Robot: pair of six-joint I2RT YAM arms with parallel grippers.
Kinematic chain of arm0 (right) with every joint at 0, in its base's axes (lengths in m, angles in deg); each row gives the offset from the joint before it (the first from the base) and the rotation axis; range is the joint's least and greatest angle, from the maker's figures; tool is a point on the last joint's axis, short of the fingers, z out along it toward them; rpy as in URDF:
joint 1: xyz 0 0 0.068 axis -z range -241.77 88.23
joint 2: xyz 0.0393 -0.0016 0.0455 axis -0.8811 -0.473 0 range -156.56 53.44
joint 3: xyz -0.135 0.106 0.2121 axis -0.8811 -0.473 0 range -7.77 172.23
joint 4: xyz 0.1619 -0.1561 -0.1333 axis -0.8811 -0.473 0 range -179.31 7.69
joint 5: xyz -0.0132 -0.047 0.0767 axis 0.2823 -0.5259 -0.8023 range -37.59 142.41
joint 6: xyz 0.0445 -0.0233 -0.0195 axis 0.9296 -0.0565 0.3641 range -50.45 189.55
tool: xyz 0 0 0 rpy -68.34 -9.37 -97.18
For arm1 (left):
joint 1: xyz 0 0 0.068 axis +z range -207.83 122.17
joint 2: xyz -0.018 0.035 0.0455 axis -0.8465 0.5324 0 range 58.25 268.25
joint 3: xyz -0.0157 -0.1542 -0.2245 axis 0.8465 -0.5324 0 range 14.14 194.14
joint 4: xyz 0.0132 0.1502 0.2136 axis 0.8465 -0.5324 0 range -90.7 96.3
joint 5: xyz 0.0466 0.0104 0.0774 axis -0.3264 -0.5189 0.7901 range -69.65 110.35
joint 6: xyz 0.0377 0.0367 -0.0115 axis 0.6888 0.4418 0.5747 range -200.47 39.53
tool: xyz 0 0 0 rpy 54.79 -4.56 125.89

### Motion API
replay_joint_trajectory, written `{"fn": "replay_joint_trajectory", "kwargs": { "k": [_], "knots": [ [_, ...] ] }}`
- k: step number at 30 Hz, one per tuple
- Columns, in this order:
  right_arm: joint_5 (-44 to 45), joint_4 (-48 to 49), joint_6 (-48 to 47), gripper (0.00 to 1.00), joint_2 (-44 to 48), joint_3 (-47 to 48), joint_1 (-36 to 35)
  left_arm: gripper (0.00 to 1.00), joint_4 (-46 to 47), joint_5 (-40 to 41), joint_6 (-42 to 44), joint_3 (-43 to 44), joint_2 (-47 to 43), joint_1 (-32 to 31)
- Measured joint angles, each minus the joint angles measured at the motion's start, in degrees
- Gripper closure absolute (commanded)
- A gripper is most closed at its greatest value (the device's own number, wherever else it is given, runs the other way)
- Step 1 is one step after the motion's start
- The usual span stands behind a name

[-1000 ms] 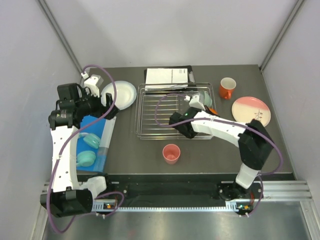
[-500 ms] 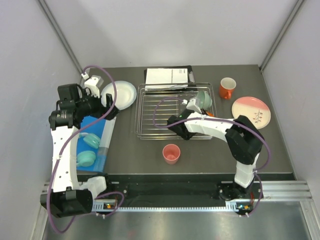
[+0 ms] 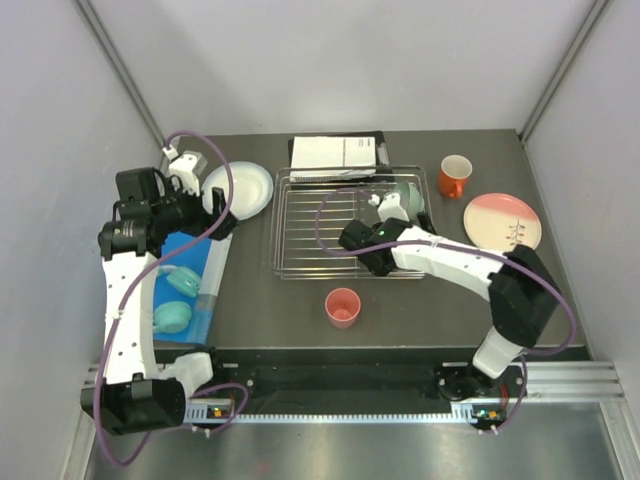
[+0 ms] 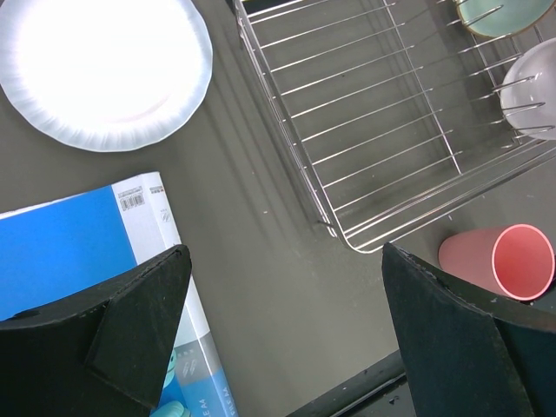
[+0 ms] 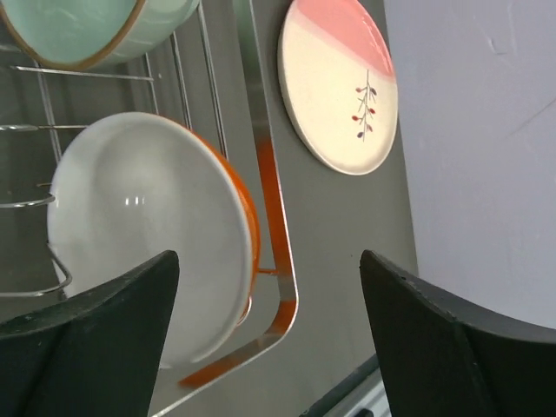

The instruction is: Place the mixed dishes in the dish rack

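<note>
Bowl (image 5: 139, 226), orange outside, glossy white inside

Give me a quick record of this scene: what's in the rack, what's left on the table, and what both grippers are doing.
In the rack: green bowl, orange bowl, both at its right end
On the table: white plate, pink plate, orange mug, pink cup
Left gripper: open, holding nothing
Right gripper: open, over the orange bowl

mint-green bowl (image 5: 78, 30) cut off by top edge, white-inside bowl (image 5: 148, 217) lower rim hidden behind right tool finger (image 5: 87, 347)
</note>
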Motion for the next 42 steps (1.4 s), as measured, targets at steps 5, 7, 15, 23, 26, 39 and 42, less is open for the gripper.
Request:
{"fn": "replay_joint_trajectory", "kwargs": {
  "k": [5,7,15,23,26,39,42],
  "knots": [
    [-4.44,0.7,-2.89,0.13,8.9,0.35,0.0,0.05,0.61,0.22,-0.37,-0.79,0.02,0.0],
    [-6.88,1.4,-4.39,0.12,13.53,1.27,0.02,0.06,0.9,0.35,-0.9,-1.25,0.02,0.0],
    [-16.31,8.83,-5.84,0.12,31.78,-1.09,18.69,0.06,1.75,0.26,-2.21,-2.12,0.02,0.0],
    [-39.76,21.64,-6.78,0.19,45.68,-21.79,51.41,0.06,2.75,0.83,-2.64,-2.49,0.02,0.02],
    [-44.33,25.73,-7.78,0.18,43.28,-21.75,47.23,0.06,3.93,2.27,-3.41,-3.06,0.37,0.04],
    [-46.03,32.2,-8.74,0.16,37.11,-10.45,32.41,0.09,16.92,15.19,-10.91,2.95,30.12,3.89],
    [-48.15,33.42,-9.14,0.17,38.56,-10.45,31.69,0.09,18.78,14.43,-11.82,4.96,35.58,5.73]
  ]
}}
